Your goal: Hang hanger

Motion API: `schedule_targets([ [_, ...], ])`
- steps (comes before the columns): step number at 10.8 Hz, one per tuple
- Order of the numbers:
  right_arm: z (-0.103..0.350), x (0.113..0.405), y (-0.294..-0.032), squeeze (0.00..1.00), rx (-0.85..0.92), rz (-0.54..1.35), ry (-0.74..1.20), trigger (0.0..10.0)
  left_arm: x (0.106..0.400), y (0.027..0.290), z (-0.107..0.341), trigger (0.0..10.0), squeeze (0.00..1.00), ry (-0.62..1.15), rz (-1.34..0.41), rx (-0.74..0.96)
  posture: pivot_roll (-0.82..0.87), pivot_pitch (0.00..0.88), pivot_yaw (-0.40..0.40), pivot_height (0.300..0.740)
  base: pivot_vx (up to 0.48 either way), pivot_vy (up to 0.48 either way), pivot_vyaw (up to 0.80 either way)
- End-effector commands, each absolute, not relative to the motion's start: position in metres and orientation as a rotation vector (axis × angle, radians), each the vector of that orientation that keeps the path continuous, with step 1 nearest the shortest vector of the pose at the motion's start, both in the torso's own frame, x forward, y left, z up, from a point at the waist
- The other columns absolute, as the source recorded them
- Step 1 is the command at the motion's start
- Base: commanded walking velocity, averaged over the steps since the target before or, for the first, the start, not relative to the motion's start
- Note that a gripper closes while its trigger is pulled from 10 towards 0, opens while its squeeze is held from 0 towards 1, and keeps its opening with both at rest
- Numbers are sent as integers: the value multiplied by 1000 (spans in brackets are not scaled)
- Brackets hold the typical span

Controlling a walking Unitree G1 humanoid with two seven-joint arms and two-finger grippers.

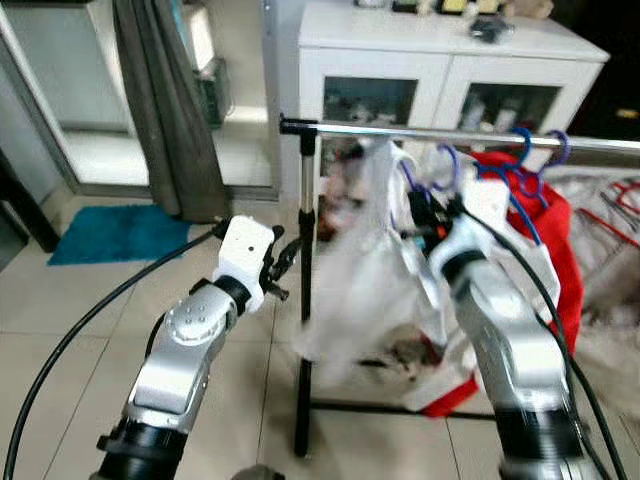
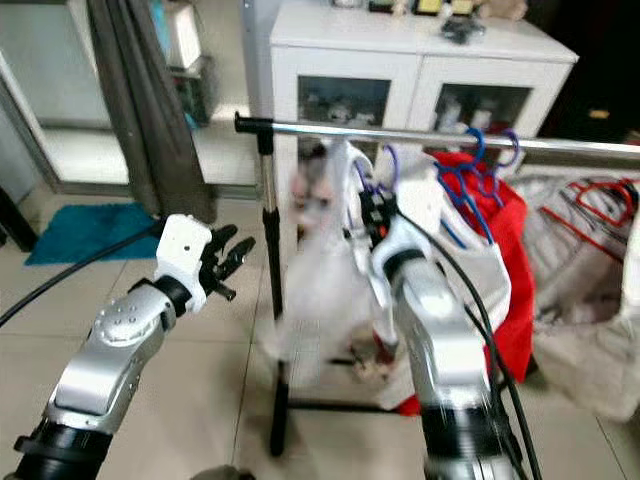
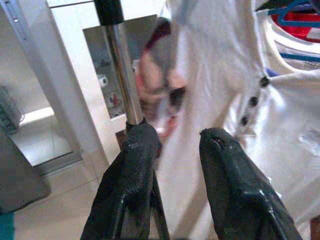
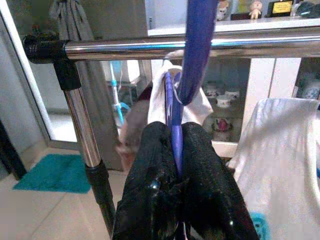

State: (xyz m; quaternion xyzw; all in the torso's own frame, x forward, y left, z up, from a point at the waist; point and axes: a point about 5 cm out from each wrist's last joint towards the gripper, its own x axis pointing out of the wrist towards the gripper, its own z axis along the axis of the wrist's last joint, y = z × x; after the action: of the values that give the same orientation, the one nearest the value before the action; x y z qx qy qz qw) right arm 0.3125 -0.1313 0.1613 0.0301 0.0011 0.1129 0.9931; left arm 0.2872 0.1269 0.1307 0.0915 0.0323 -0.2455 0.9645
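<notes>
— Right gripper? Clenched on the purple hanger, centre frame, hook just under the rail.
— Left gripper? Fingers parted, idle beside the rack post.
— Step? Hooking on, probably; next, lifting the hook over the rail, then letting go.

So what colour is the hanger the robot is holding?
Blue-purple. The hanger pinched in the right claw shows best in the right wrist view.

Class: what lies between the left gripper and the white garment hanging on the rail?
The rack's upright chrome post stands between the left gripper and the white garment, per the left eye view.
</notes>
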Motion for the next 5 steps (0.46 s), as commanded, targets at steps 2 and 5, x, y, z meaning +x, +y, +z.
schedule_targets([
  [2, 172, 330, -131, 0, -9, 202, 29, 10000, 289, 127, 136, 10000, 0, 53, -513, 202, 3, 0, 5, 740, 0, 0, 0],
  [5, 172, 357, -118, 0, -71, 238, 107, 10000, 289, 125, 135, 10000, 0, 62, -526, 216, 6, 0, 5, 740, 0, 0, 0],
])
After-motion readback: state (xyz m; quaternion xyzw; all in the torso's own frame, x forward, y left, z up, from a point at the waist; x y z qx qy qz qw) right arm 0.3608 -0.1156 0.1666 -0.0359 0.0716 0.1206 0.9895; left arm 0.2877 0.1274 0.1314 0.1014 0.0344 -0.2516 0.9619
